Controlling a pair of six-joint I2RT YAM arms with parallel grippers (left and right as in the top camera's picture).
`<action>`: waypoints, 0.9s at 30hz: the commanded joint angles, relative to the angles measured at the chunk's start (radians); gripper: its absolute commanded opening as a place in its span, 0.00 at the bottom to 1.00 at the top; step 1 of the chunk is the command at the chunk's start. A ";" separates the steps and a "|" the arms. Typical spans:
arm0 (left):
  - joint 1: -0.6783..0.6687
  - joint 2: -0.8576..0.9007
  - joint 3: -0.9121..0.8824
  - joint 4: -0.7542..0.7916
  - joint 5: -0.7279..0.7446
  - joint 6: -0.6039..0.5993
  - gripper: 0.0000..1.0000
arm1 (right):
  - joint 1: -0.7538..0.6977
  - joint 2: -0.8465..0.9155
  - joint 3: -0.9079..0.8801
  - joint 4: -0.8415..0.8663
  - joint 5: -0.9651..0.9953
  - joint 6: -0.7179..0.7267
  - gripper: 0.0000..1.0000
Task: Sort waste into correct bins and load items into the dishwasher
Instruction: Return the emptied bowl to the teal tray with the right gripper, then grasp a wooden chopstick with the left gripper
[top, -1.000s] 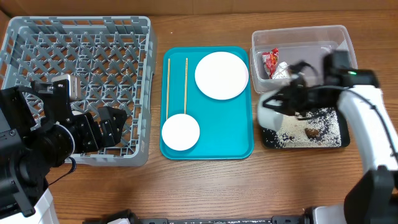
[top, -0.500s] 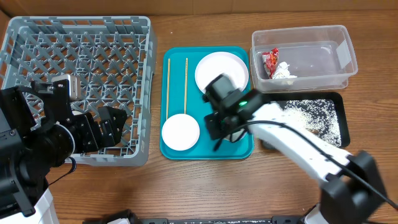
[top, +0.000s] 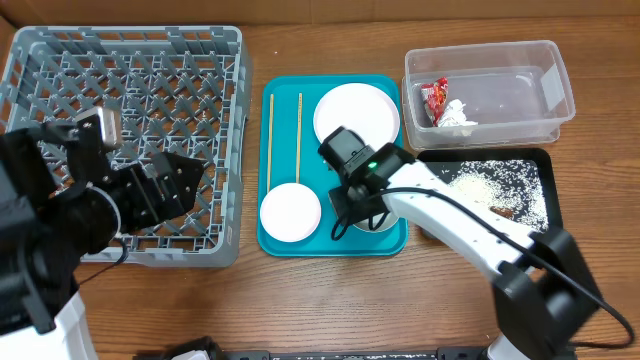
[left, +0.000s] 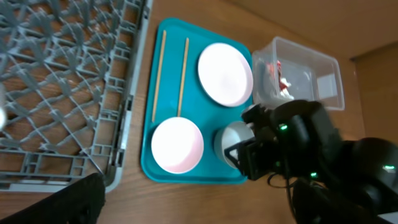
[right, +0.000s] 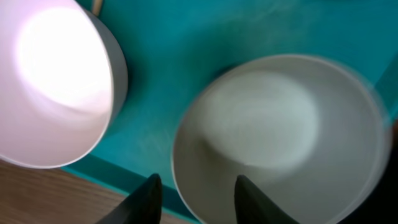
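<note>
Bowl: one pale grey-green bowl (right: 273, 124) sits upright at the teal tray's (top: 285, 150) front right corner, empty inside.
Right gripper (right: 196, 183): released. The fingers are parted and straddle the bowl's near rim, one outside the wall and one inside, without pinching it.
Pink dish (top: 290, 212): one, at the tray's front left corner, just beside the bowl.
Plate (top: 358, 110): one large round pale-pink plate at the tray's far right corner. The right arm covers its near edge.
Chopsticks (top: 270, 140): two, lying parallel along the tray's left edge.
Clear tub (top: 500, 90): it stands on the table's (top: 300, 300) far right and holds one red wrapper (top: 434, 97) and a clump of white paper scraps (top: 458, 116) at its left end.
Black tray (top: 540, 165): it is in front of the tub, with scattered rice grains (top: 480, 185) and one brown lump (top: 505, 212).
Dish rack (top: 130, 70): one grey rack at the table's left.
Left gripper (top: 175, 190): spread wide above the rack's near right part, holding nothing.
Writing: the wrapper's print and a pale sticker on the tub are too small to read.
Views: only the right wrist camera shows the rim between the fingers. From overhead the arm hides most of the bowl. The left wrist camera shows the tray and tub, but the arm blocks the black tray.
</note>
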 joint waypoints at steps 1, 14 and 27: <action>-0.105 0.060 0.019 0.000 -0.048 -0.018 0.93 | -0.054 -0.144 0.074 -0.004 0.007 0.027 0.46; -0.527 0.439 0.019 0.253 -0.414 -0.210 0.70 | -0.410 -0.313 0.092 -0.018 -0.264 0.074 0.73; -0.600 0.940 0.019 0.491 -0.468 -0.252 0.54 | -0.419 -0.313 0.092 -0.047 -0.267 0.070 0.75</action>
